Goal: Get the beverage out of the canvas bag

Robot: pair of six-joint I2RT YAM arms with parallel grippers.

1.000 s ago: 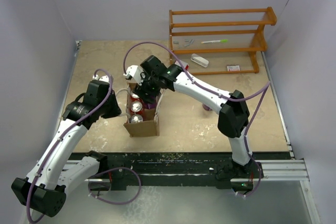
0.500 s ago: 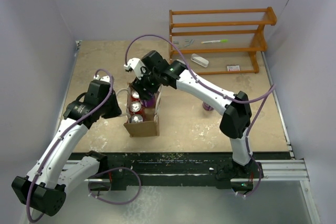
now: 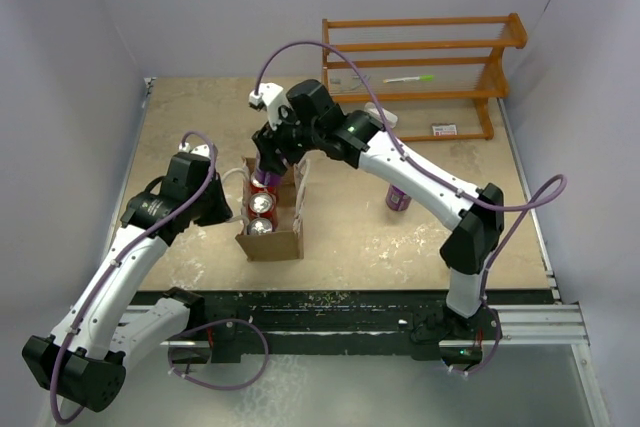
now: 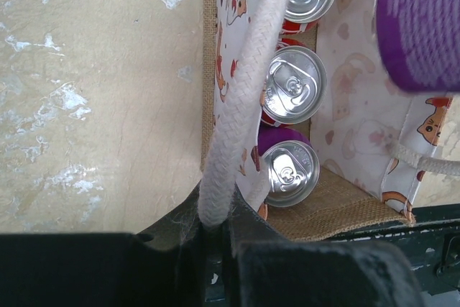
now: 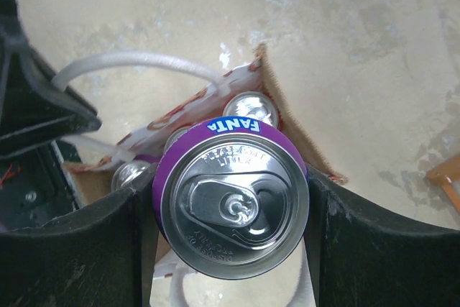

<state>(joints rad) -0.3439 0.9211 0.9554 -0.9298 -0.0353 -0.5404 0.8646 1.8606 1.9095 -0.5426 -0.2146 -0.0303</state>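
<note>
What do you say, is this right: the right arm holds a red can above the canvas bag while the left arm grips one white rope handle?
Not quite. The can in the right jaws is purple, not red; the right wrist view shows it. The rest stands: it is above the canvas bag, and the left jaws grip one white rope handle.

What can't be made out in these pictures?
Right wrist view: the purple Fanta can in the right gripper hides most of the tan canvas bag.
Left wrist view: that can is blurred and cut by the top-right edge.
Top view: the other purple can stands partly behind the right arm; items on the orange wooden rack are too small.
</note>
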